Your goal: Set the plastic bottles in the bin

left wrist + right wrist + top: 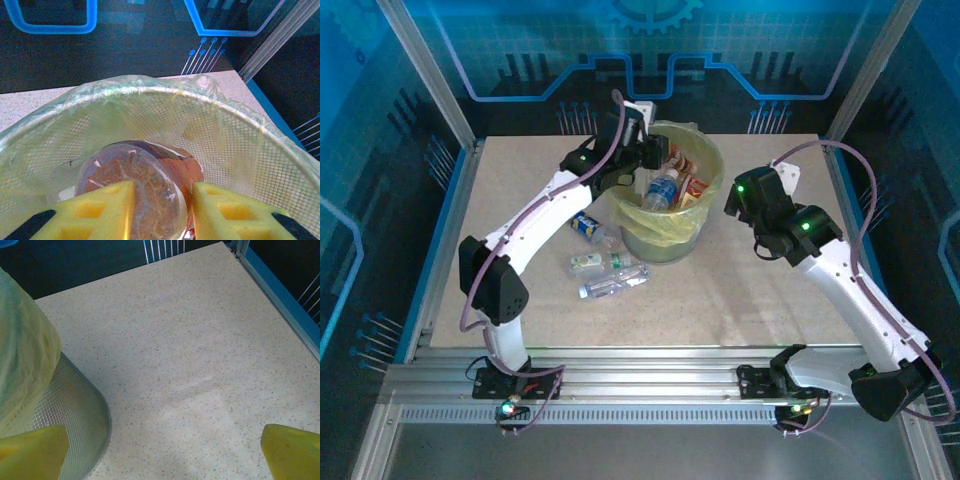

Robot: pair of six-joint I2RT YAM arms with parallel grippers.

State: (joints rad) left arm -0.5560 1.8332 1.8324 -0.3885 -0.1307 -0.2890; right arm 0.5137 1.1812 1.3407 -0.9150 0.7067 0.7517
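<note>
The bin (672, 232) is a mesh bucket lined with a yellow-green bag and stands mid-table. Plastic bottles lie inside it, one with a blue label (663, 190). My left gripper (648, 153) hangs over the bin's left rim, shut on a clear plastic bottle with a red-brown label (150, 175). That bottle sits between the yellow pads (107, 210), with the bag-lined mesh wall (235, 135) behind it. More bottles lie on the table left of the bin: a blue-labelled one (585, 225), a white-and-green one (588, 263) and a clear one (616, 282). My right gripper (748, 205) is open over bare table right of the bin.
In the right wrist view the bin's mesh base (75, 415) is at the left and the blue table edge (280, 295) at the right. The table (770, 290) ends at metal frame rails (650, 385) in front.
</note>
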